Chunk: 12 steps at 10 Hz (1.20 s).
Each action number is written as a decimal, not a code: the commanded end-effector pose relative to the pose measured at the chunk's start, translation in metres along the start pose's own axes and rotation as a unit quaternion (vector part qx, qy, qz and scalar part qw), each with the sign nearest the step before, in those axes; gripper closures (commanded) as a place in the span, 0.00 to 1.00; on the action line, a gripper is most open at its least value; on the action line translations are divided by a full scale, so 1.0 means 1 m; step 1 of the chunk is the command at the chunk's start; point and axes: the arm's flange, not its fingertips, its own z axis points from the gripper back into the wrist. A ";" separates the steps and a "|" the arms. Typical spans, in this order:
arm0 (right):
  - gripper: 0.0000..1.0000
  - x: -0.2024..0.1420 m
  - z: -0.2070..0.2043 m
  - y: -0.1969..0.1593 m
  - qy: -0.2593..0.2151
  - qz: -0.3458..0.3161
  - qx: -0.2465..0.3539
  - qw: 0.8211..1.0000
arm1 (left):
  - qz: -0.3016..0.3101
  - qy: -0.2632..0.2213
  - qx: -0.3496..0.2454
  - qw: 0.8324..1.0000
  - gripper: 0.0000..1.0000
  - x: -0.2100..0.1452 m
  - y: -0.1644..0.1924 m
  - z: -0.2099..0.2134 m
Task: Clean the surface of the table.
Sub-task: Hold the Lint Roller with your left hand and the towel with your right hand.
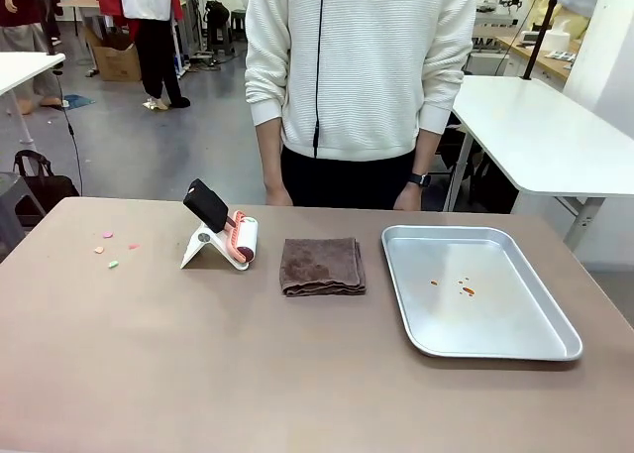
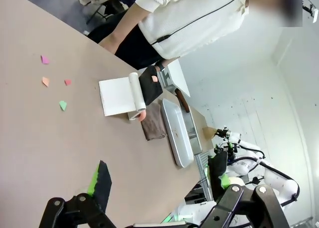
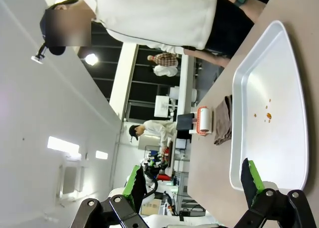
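Four small paper scraps [image 1: 113,264] lie on the brown table [image 1: 198,374], well left of the folded brown cloth [image 1: 322,266]. A lint roller [image 1: 246,240] on a white stand sits just left of the cloth. Right of the cloth is a metal tray [image 1: 515,314] holding orange crumbs [image 1: 467,290]. The left gripper [image 2: 159,175] and right gripper [image 3: 193,180] both have fingers spread apart, holding nothing.

The table [image 1: 297,384] has a smooth, matt brown-taupe top with no gloss. The tray [image 1: 495,319] is bare silvery metal with a soft satin sheen, and the folded brown cloth [image 1: 322,266] looks like fuzzy, napped towelling. The lint roller [image 1: 245,241] has a white paper roll on a pink plastic frame.
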 end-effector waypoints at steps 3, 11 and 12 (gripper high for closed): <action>0.00 -0.003 0.002 0.003 0.005 -0.006 0.009 1.000 | -0.017 -0.005 -0.012 1.000 0.00 -0.001 -0.004 0.005; 0.00 -0.072 -0.162 0.144 0.065 0.202 -0.197 0.957 | -0.127 0.171 0.109 0.971 0.00 0.080 -0.150 -0.118; 0.00 -0.082 -0.197 0.154 0.107 0.218 -0.218 0.945 | -0.147 0.196 0.127 0.961 0.00 0.084 -0.165 -0.142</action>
